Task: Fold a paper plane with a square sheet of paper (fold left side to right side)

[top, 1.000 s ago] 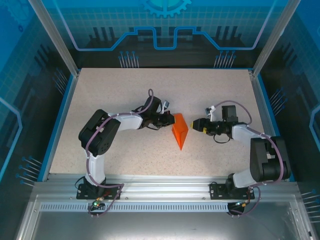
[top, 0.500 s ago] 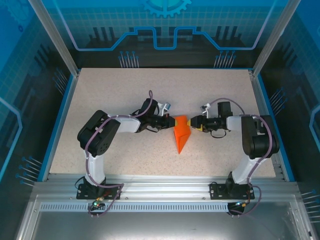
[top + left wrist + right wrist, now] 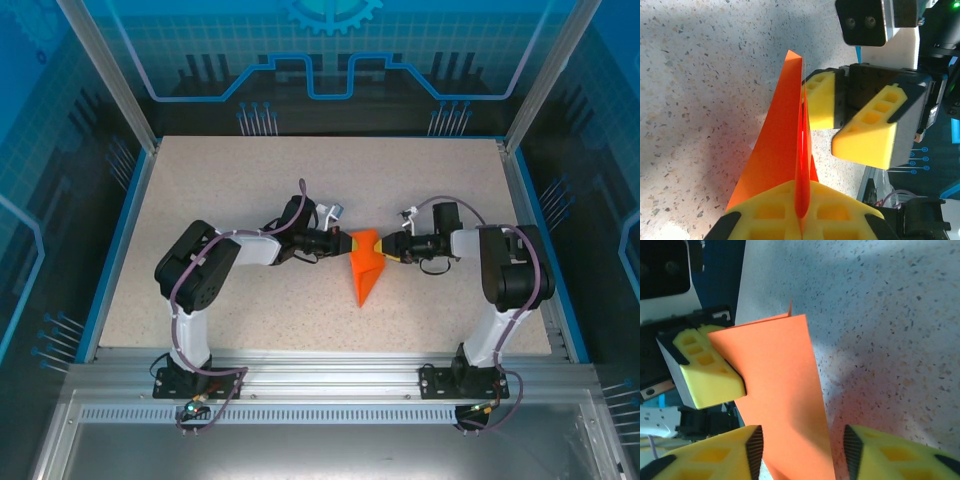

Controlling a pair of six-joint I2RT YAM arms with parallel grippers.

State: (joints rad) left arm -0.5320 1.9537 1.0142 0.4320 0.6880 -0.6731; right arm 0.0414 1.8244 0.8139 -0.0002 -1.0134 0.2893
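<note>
The paper (image 3: 365, 268), folded to a narrow orange wedge with its point toward the arms, stands on edge at the middle of the table (image 3: 230, 180). The left gripper (image 3: 343, 243) is clamped on its wide far end, with the layers pinched flat between the yellow pads. The right gripper (image 3: 386, 249) faces it from the opposite side, jaws apart and the sheet between them. Whether a pad touches the sheet cannot be told.

The step looks like a second hold being taken for the next fold. To do it well, the right gripper should close squarely on all the layers, near the crease, before the left lets go, so that the edges do not slip out of line.

Nothing on the table serves as a container.
</note>
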